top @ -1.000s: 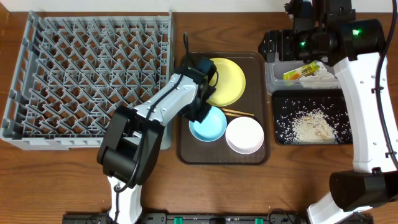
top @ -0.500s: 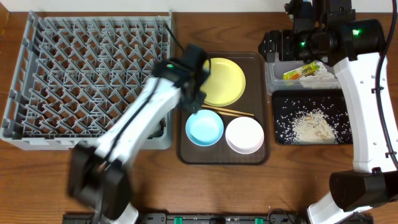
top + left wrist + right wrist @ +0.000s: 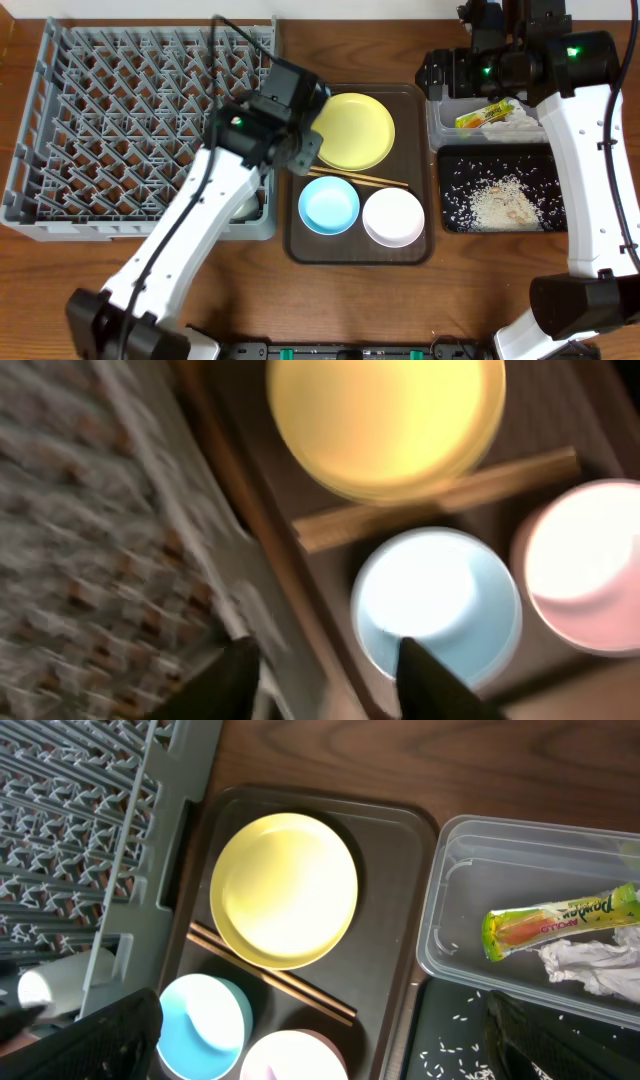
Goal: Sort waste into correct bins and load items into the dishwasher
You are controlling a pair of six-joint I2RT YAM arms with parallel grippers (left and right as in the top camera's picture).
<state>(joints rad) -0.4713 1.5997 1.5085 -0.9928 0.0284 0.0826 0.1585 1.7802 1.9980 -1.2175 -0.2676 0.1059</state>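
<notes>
My left gripper [image 3: 302, 155] is open and empty, between the grey rack [image 3: 140, 110] and the yellow plate [image 3: 355, 130]. In its blurred wrist view its fingers [image 3: 232, 682] straddle the rack's edge and the light blue bowl [image 3: 435, 605]. Chopsticks [image 3: 365, 180] lie between the plate and the blue bowl [image 3: 328, 205] and white bowl [image 3: 393, 217]. A small white cup [image 3: 60, 982] lies in the rack's near corner. My right gripper [image 3: 470, 70] is open and empty, high over the clear tub [image 3: 435, 130], which holds the wrapper [image 3: 485, 113] and crumpled paper [image 3: 515, 125]. Rice [image 3: 500, 205] lies in the black tray [image 3: 450, 215].
The plate, bowls and chopsticks sit on a brown serving tray [image 3: 415, 250] between the rack and the bins. The right arm's white links run down the table's right side past the black tray. The wooden table shows in front of the rack and tray.
My left gripper has lifted off the blue bowl and swung up and left to the rack's right edge. The blue bowl sits slightly further left. The right arm has not moved.
</notes>
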